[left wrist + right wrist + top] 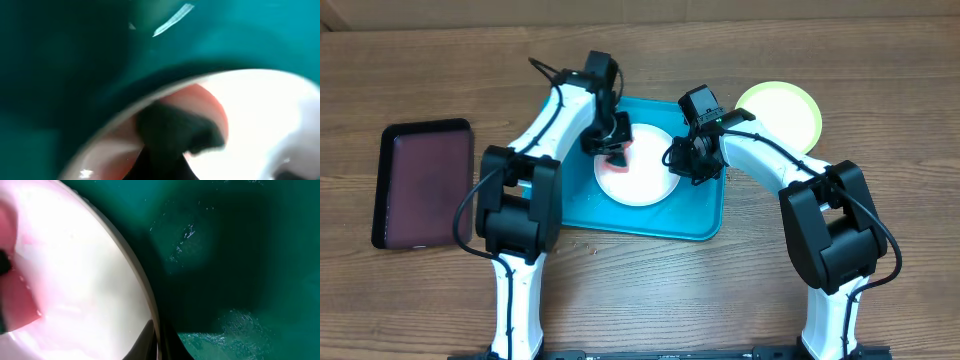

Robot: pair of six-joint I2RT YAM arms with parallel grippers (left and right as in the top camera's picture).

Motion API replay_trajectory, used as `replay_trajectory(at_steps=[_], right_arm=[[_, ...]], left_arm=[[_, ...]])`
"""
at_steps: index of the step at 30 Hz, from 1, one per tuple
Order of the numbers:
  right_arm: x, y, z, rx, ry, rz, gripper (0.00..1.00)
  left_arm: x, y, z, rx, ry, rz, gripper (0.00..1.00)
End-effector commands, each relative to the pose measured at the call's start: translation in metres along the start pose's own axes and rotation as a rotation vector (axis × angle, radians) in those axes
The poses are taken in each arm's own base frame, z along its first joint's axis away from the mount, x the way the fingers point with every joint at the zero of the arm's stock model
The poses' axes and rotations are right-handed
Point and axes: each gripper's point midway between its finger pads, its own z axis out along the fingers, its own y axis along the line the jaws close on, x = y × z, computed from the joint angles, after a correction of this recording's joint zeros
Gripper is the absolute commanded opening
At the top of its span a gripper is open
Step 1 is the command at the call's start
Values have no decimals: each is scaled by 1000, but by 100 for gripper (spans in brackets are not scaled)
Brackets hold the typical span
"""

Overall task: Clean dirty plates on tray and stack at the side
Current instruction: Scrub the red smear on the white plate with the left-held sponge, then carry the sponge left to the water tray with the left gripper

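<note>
From above, the teal tray (705, 215) sat in the middle of the counter (420, 60) with the white plate (645, 185) on it. My left jaws were down on the far left part of that plate, closed tight, with a bit of red (617, 160) at their tips. I could not tell if it was a wiping thing or the smear. My right jaws were at the plate's right edge, I think to keep it from sliding. The yellow-green plate (780, 112) lay off the tray, by its far right corner, where the pile should go. A dark red tray (425, 185) lay well off to the left. In my left wrist view, a dark tip pressed on the red just inside the plate's rim. In my right wrist view, my right jaws were pinched on the rim, one tip on each side, with bare tray beside it.
</note>
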Motion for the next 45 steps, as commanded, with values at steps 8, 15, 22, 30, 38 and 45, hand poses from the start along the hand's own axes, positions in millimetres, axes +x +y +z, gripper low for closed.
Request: replay_trajectory(at_steps=[8,15,22,30,38,45], right_arm=[[12,-13,13,59,26,-3,4],[12,-13,12,60,28,-3,4],[12,-13,13,60,27,-3,4],[12,-13,13,59,26,-4,4],[11,-13,13,57,21,-5,4],[9,-14,13,66,15,-9,4]], left_arm=[[22,-52,31,16,16,114,4],[34,-29,28,-54,79,134,4],[33,38,12,-318,96,94,4],[17,57,-7,-354,43,33,4],[-10,46,-64,-291,-113,-46,4],[-22,77,-138,-253,-238,-164,4]])
